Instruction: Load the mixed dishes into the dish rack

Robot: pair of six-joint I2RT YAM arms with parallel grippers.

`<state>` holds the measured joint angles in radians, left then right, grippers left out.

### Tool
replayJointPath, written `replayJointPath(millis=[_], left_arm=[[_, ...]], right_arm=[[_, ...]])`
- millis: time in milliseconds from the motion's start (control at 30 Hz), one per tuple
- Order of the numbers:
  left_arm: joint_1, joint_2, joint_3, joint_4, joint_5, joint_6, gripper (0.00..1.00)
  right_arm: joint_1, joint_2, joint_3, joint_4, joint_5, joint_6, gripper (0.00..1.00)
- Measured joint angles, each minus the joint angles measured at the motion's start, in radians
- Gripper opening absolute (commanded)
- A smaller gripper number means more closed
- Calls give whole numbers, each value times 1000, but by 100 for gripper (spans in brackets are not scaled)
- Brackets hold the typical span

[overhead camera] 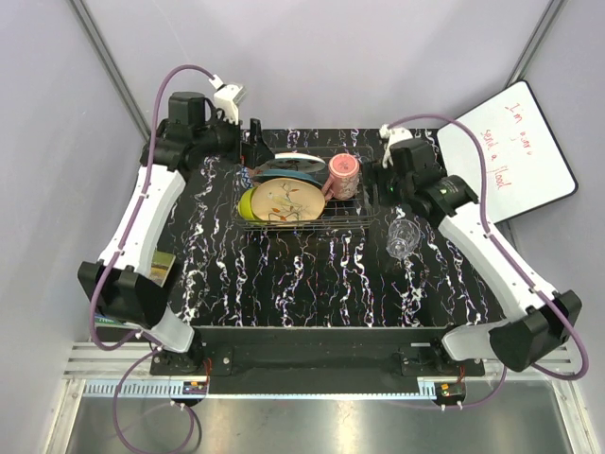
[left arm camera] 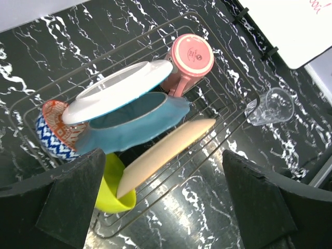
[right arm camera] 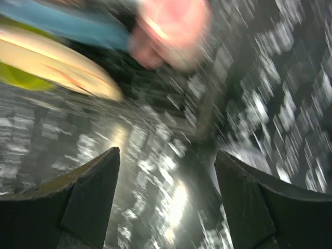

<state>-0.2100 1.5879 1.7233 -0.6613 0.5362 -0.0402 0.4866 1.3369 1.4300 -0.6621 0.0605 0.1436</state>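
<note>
Crockery fills the dish rack (overhead camera: pixel 350 219): teal plate (left arm camera: pixel 135 122), white plate (left arm camera: pixel 116 91), peach floral plate (overhead camera: pixel 288 200), pink mug (overhead camera: pixel 343 175), lime-yellow bowl (left arm camera: pixel 115 192) and red patterned bowl (left arm camera: pixel 54 129) all sit inside. Only the clear glass (overhead camera: pixel 403 236) is outside, apparently on its side on the bench (overhead camera: pixel 312 284), just right of the rack. The step in hand looks like fetching it. The right end effector (right arm camera: pixel 166 155), fingers spread and empty, hovers between mug and glass; its view is blurred. The left end effector (left arm camera: pixel 162 161), likewise spread and empty, hangs over the rack's far-left corner. Next, the right arm probably must lower over the glass, pinch its wall, and carry it in beside the mug.
</note>
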Motion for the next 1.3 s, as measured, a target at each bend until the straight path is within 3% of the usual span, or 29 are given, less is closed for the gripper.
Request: replayJointPath(millis=[133, 300, 867, 967, 1067, 1100, 1133, 1300], left_arm=[[0, -71, -53, -24, -17, 50, 99], [0, -150, -106, -69, -41, 92, 99], [0, -194, -166, -95, -47, 96, 99], [0, -194, -181, -93, -47, 95, 99], [0, -194, -192, -93, -47, 96, 99], [0, -194, -194, -93, -49, 95, 99], [0, -194, -195, -93, -51, 96, 99], [0, -203, -194, -92, -55, 90, 99]], right_arm=[[-6, 6, -144, -171, 166, 43, 77], [-5, 15, -298, -257, 239, 95, 72], [-1, 193, -294, -166, 309, 119, 59], [-1, 217, -295, -147, 307, 121, 47], [-1, 245, -302, -118, 296, 128, 22], [-1, 253, -307, -110, 291, 134, 6], [-1, 257, -314, -102, 287, 137, 0], [0, 252, -326, -92, 266, 146, 0]])
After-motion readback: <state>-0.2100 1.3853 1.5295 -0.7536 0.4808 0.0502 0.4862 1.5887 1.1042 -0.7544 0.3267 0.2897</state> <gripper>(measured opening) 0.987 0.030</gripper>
